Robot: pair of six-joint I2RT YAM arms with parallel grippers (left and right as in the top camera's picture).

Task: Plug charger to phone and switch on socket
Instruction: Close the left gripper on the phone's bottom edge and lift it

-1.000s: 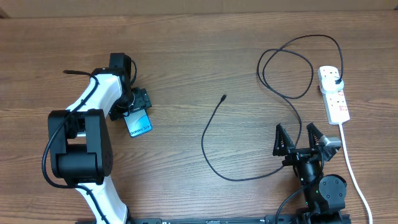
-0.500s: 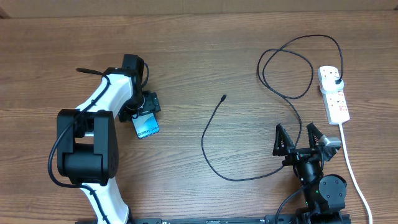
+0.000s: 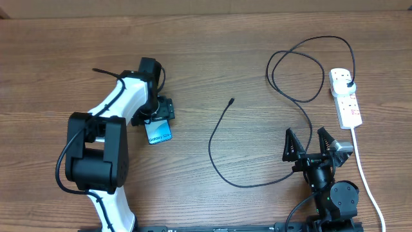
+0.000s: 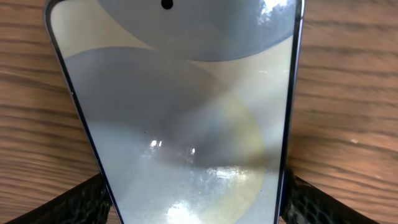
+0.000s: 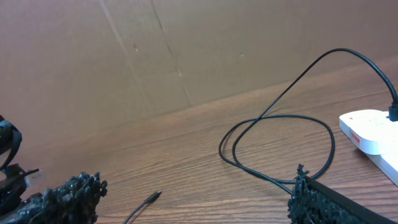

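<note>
My left gripper (image 3: 159, 115) is shut on the phone (image 3: 159, 132), whose light-blue screen with small text shows left of centre on the table. In the left wrist view the phone (image 4: 180, 118) fills the frame between my fingers (image 4: 193, 205). The charger cable (image 3: 222, 145) lies loose in the middle, its connector tip (image 3: 232, 100) free on the wood and its black plug (image 3: 348, 84) in the white socket (image 3: 346, 98) at the far right. My right gripper (image 3: 312, 143) is open and empty near the front edge. The right wrist view shows the connector tip (image 5: 153, 197) and the socket (image 5: 373, 134).
The socket's thick white cord (image 3: 364, 171) runs down the right side to the front edge. The charger cable loops (image 3: 296, 71) lie left of the socket. A brown cardboard wall (image 5: 186, 50) stands beyond the table's far edge.
My left gripper has carried the phone to the right and slightly toward the front, closer to the cable's connector tip. The right arm and the cable have not moved.
</note>
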